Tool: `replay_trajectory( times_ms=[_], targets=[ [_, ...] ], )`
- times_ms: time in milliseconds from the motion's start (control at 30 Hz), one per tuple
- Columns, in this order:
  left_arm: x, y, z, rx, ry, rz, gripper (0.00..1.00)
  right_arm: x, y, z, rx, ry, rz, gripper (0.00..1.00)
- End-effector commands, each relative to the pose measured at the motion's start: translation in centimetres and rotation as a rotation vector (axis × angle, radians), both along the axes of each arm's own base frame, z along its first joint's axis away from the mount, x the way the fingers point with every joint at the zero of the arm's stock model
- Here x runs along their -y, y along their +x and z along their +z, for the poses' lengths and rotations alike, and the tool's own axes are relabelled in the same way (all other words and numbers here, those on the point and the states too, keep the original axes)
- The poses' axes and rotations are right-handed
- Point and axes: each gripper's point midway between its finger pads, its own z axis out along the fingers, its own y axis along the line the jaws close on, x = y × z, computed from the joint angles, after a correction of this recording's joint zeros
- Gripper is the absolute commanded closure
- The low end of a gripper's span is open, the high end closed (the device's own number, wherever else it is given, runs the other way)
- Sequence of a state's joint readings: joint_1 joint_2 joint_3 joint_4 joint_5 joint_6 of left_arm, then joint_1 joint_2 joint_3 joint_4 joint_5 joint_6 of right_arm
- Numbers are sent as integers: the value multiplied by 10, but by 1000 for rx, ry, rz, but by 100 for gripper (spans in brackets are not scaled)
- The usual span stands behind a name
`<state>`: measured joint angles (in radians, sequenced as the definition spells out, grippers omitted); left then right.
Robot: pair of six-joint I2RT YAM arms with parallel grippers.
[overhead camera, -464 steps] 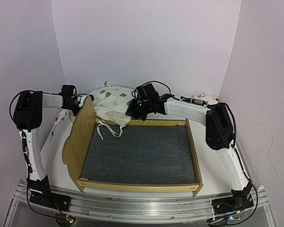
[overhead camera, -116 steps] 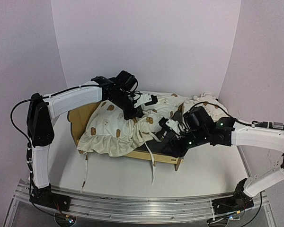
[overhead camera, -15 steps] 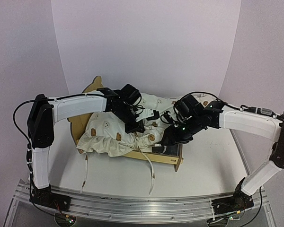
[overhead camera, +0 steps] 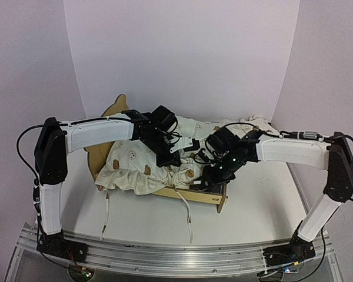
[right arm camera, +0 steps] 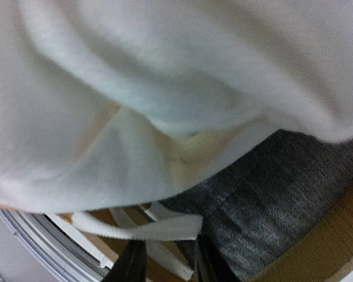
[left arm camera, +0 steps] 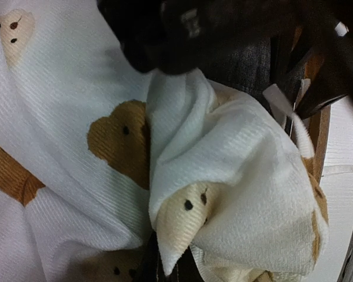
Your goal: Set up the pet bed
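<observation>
The pet bed [overhead camera: 210,198] sits in the middle of the table [overhead camera: 265,205], turned at an angle. Its curved headboard [overhead camera: 113,109] stands at the rear left, and one light-wood corner of the low frame juts toward the near right. Most of it is buried under the cream bear-print cushion [overhead camera: 135,163], which lies rumpled across the frame and spills over the near rail. Only a patch of the dark grey felt base [right arm camera: 270,194] shows, at the right end (clearest from the right wrist, beneath the cushion's raised hem). Two white tie strings [overhead camera: 189,218] trail off the cushion, over the rail and down onto the table. The left gripper [left arm camera: 166,267] reaches in from the headboard side and bears down on the middle of the cushion. In its wrist view the two dark fingers sit close together with a bunched fold of bear-print cloth between them, so it seems clenched on the cushion, though only the fingertips edge into the picture. The right gripper [right arm camera: 167,254] is low at the bed's right end, at the cushion's hem. Its fingers stand apart with nothing between them, and a flat tie string lies across just ahead of their tips. Behind the right arm, beyond the bed, the small cream pillow [overhead camera: 257,122] rests on the table.
</observation>
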<state>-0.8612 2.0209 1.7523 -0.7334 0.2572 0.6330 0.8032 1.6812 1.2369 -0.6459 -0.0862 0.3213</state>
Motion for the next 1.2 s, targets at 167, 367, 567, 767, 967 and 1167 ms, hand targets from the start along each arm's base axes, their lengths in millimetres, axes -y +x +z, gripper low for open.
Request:
replay_trajectory(
  times_ms=[167, 367, 567, 767, 967, 1167],
  targets=[
    [-16, -3, 3, -10, 41, 27, 100, -15, 7, 4, 11, 57, 17, 100],
    [-16, 2, 4, 0, 35, 38, 100, -16, -31, -15, -238, 113, -38, 100],
    [-13, 2, 1, -8, 37, 28, 94, -3, -21, -40, -281, 5, -145, 100],
    [-9, -1, 26, -3, 7, -1, 68, -1, -5, -40, -305, -86, -129, 89],
    [-11, -15, 60, -21, -30, -50, 44, 21, -17, 5, -298, -172, -77, 68],
    [-13, -38, 80, -51, -38, -104, 32, 36, -31, 55, -277, -137, -81, 51]
  ],
)
